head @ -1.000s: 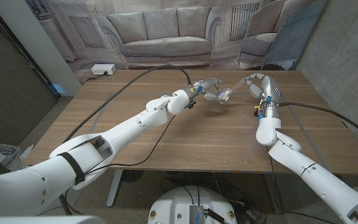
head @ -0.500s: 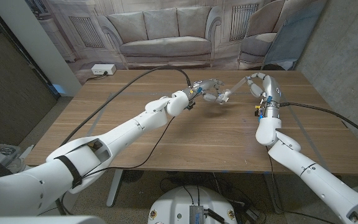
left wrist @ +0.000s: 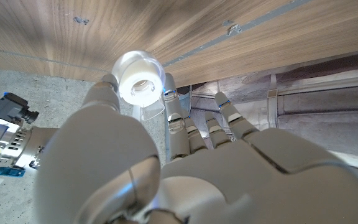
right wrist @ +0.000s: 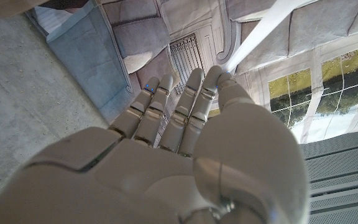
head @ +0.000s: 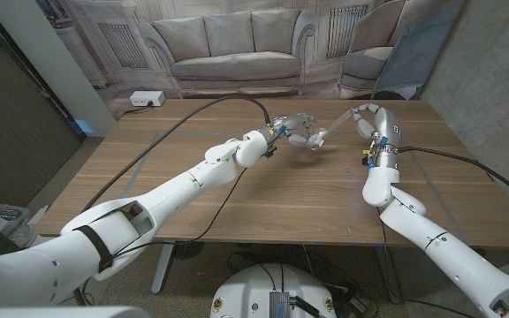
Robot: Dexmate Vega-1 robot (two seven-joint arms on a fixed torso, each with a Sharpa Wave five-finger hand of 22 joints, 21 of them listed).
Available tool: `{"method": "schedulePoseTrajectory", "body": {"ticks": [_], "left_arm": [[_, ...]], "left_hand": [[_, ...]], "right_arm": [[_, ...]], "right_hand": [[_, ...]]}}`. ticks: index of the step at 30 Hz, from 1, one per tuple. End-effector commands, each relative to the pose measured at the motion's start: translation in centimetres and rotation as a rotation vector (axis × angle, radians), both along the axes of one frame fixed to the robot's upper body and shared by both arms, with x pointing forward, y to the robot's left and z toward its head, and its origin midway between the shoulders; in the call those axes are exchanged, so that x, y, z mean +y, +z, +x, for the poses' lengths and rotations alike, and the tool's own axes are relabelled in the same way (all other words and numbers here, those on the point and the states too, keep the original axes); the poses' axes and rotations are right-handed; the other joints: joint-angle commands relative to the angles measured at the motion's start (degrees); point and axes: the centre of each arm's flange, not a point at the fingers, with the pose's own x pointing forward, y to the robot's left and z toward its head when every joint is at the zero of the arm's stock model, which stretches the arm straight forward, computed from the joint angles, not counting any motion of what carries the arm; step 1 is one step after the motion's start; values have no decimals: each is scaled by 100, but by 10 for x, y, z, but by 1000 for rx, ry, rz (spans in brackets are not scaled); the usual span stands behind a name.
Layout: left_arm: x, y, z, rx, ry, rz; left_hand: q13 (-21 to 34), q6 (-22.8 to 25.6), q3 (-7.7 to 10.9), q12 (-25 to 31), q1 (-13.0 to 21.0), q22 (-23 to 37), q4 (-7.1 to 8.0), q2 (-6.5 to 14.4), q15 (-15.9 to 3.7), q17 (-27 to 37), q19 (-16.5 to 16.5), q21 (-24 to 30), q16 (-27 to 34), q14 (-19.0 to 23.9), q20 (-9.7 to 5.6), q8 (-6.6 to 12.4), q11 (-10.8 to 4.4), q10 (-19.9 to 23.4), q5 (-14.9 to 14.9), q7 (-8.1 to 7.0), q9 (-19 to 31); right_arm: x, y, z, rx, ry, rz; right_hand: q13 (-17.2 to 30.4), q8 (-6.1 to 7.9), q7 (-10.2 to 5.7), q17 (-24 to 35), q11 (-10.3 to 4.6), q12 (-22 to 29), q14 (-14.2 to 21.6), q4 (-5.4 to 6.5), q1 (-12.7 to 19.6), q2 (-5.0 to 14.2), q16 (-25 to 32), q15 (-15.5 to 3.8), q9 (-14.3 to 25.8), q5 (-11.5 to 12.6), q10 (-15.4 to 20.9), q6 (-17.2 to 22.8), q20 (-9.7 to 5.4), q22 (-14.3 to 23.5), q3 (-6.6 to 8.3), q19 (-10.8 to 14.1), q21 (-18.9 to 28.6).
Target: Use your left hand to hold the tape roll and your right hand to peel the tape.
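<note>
Tape roll, raised above the wooden table, pinched between fingers of the left hand. A clear strip runs to the right hand, whose fingertips apparently pinch its end.

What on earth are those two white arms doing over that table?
The robot is peeling tape. Its left hand holds a small tape roll up over the far side of the wooden table. The right hand pinches the free end of a clear strip, which stretches between the two hands. So the tape is partly pulled off the roll.
</note>
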Motion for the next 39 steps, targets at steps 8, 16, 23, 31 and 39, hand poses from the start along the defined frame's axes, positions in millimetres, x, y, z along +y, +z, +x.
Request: {"method": "schedulePoseTrajectory", "body": {"ticks": [8,16,23,31,39], "left_arm": [[5,-4,-6,-1,6,-8],[7,-4,-10,-9,5,-15],[9,-5,-14,-10,6,-19],[9,-7,-16,-12,2,-19],[11,-6,-16,-13,3,-27]], "left_hand": [[32,747,-36,46,885,11,-7,913,-101,12,-8,36,19,-19,-6,860,-14,44,13,-672,1125],[32,729,-53,45,897,11,-5,920,-107,12,-11,43,20,-22,1,867,-3,44,8,-671,1138],[32,735,-70,44,908,10,-3,925,-113,12,-12,49,21,-24,1,876,-12,45,4,-664,1140],[31,741,-92,44,924,10,1,935,-117,12,-8,61,22,-25,-2,894,-12,50,-1,-665,1155],[31,710,-110,45,937,9,4,942,-118,11,-14,66,24,-23,-8,883,-9,54,-4,-663,1147]], "right_arm": [[-3,-2,-2,-4,-26,24],[-2,-4,-2,27,13,6],[-2,-7,-1,46,48,8],[-2,-8,-3,63,64,0],[-3,-8,-3,79,100,-9]], "right_hand": [[26,77,-2,12,-32,-41,56,21,90,10,-27,-962,-16,30,52,-3,-186,21,-26,-7,57],[36,98,-108,-3,87,-95,18,53,29,-25,-70,-914,-84,34,-35,-39,-49,21,-60,5,113],[32,-64,-88,18,177,-216,-98,161,-193,-51,-106,-819,-251,-28,-243,-475,74,21,-129,-90,169],[12,-616,-56,20,455,-418,-284,302,-646,-156,-135,-682,-603,-116,-671,-1503,186,-8,-287,-256,235],[-44,-937,-6,23,571,-582,-473,455,-1033,-206,-155,-509,-779,-181,-1059,-1894,272,-35,-429,-371,249]]}}
